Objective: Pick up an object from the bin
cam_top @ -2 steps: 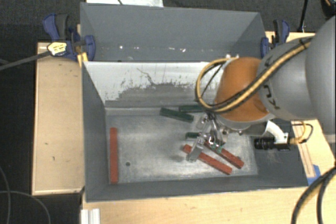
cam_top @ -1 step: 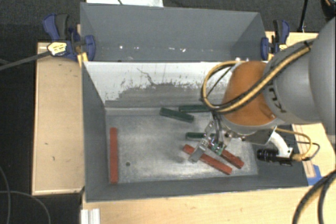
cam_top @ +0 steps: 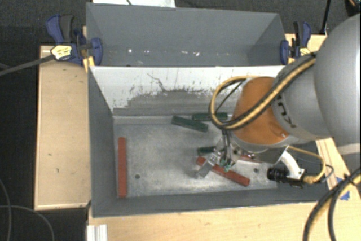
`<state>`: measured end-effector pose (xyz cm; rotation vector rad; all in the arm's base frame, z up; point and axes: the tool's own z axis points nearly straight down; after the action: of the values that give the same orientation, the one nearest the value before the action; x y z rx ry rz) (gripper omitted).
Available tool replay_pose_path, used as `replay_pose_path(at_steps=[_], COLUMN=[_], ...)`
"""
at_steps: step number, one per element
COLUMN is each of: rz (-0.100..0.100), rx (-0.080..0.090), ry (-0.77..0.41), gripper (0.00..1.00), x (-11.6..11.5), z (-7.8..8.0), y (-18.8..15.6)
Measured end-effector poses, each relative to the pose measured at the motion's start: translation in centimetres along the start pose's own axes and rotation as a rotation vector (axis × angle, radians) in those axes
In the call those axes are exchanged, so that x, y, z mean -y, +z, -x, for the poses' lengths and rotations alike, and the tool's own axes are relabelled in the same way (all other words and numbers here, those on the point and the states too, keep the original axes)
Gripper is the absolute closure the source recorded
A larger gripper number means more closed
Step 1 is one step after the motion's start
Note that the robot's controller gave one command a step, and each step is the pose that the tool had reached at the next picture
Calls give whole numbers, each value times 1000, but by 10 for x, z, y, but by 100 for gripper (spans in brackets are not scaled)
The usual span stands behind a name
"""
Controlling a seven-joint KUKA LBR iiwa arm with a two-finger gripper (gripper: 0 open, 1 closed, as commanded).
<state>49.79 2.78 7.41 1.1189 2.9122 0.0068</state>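
The hand [cam_top: 218,163] is low in the grey bin [cam_top: 104,121], toward its near right corner, under the arm's orange wrist cover [cam_top: 256,115]. Right at it lies a short red bar [cam_top: 234,176], slanting toward the near wall, with a small green piece [cam_top: 206,149] just to the left. From here I cannot tell whether the hand is wide or narrow. Dark green bars [cam_top: 190,122] lie by the far wall, and a long red stick [cam_top: 121,167] lies along the left side.

Pretty even light from above. The bin [cam_top: 101,138] floor's bright, tiny glints dot its back wall, and there's a soft shadow under the arm [cam_top: 338,82].
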Motion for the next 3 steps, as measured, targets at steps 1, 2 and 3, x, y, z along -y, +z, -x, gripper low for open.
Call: replay_pose_path(at_steps=[1, 2, 3], rz=[-5, -9, -9], rx=[-11, -17, -16], ry=[2, 3, 0], gripper=[0, 100, 100], x=[-2, -1, -2], z=[2, 0, 2], y=[-2, -1, -33])
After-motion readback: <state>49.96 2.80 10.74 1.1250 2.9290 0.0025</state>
